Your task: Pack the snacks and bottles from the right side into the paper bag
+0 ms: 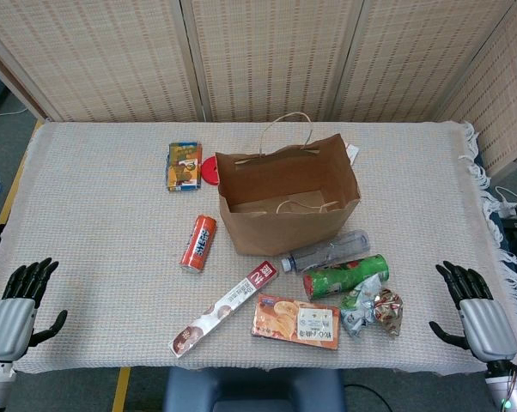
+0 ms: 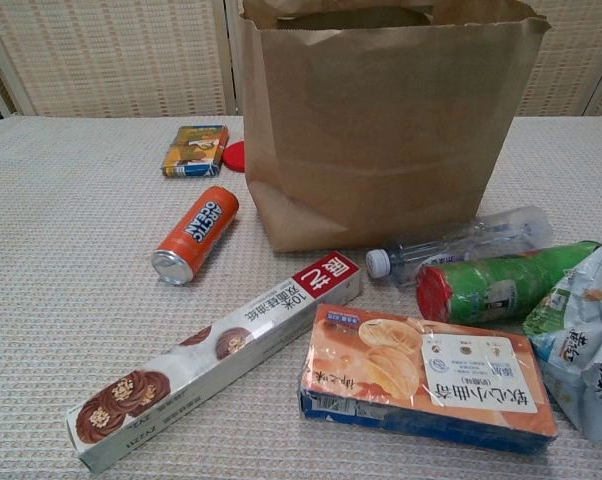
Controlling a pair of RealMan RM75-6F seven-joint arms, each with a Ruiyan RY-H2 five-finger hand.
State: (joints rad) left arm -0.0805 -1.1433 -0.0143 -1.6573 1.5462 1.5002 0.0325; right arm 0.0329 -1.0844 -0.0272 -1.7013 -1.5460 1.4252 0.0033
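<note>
Since packing has evidently not begun, the goods lie on the table in front of and to the right of the paper bag, which stands upright with its mouth open and nothing visible inside.

Item 1: clear water bottle, lying on its side, touching the bag's front right base. Judged smooth, prone to roll and light if empty; best taken around the mid-body.

Item 2: green canister, lying just beside the bottle. Judged rigid and light; a wrap grasp across the barrel should hold.

Item 3: crinkled snack packets, against the canister's right end. Judged soft, slippery and crushable; pinch at a seam.

Item 4: orange biscuit box, lying flat near the front edge. Judged stiff; its low profile calls for gripping the long edges.

Left of the bag lie a long biscuit carton, an orange can, a small yellow-blue box and a red disc, all but the carton well apart from the right-hand group.

Obstructions: bottle and canister lie close together, crowding finger access; one of the bag's handles droops into its mouth.

Right hand and left hand hover at the table's front corners, fingers spread, holding nothing.
</note>
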